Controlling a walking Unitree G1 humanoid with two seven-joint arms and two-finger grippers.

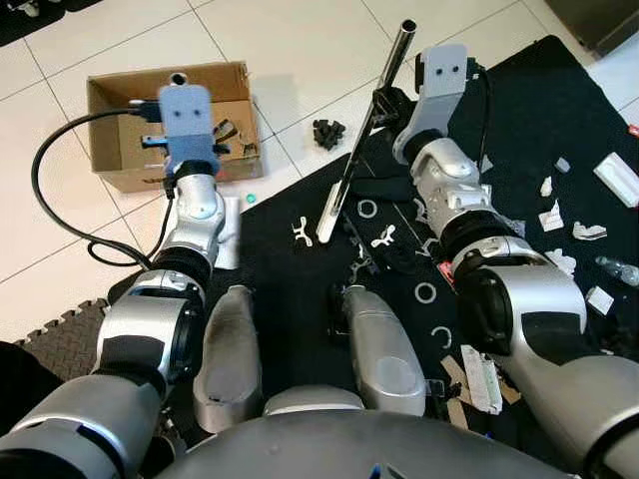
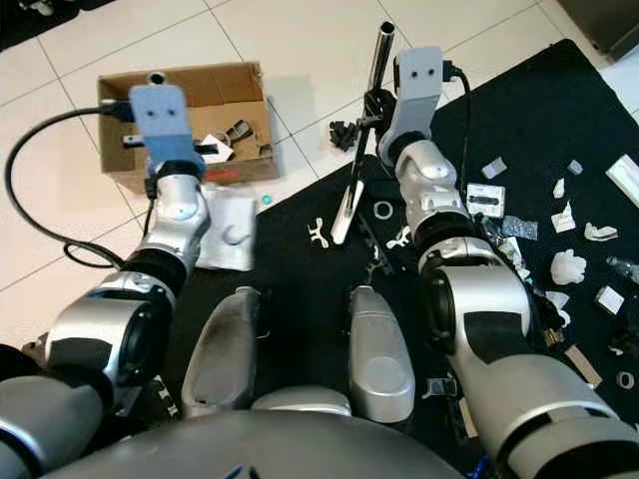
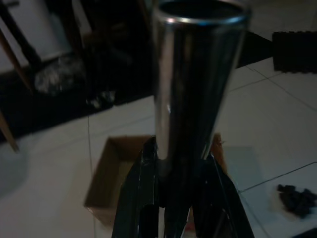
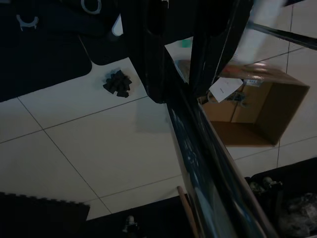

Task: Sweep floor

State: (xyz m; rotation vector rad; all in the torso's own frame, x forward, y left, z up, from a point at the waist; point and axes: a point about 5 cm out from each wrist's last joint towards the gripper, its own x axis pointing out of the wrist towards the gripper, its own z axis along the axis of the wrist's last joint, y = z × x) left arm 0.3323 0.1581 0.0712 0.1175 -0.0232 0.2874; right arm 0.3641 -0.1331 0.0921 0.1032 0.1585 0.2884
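1. A broom with a metal handle (image 1: 397, 52) leans across the edge of the black mat (image 1: 300, 289), its top end over the white tiled floor (image 1: 300, 40) and its pale lower end (image 1: 329, 215) down on the mat.
2. The right gripper (image 4: 181, 74) is up by the upper part of that handle; in the right wrist view its two black fingers (image 4: 148, 49) stand on either side of the dark shaft with little gap, gripping it.
3. The left gripper (image 3: 178, 198) holds a second shiny metal tube (image 3: 193, 84), its fingers (image 3: 136, 198) closed narrowly around the tube near its upper end. In the head views this arm reaches over the open cardboard box (image 1: 110, 100).
4. The box sits on the tiles just off the mat's corner, with a few scraps inside.
5. A small black clump of debris (image 1: 327, 132) lies on the tiles between the box and the broom handle.
6. White scraps and rings (image 1: 367, 210) are strewn over the mat, thickest on the robot's right side (image 2: 569, 264).
7. A black cable (image 1: 45, 190) loops over the tiles beside the left arm.
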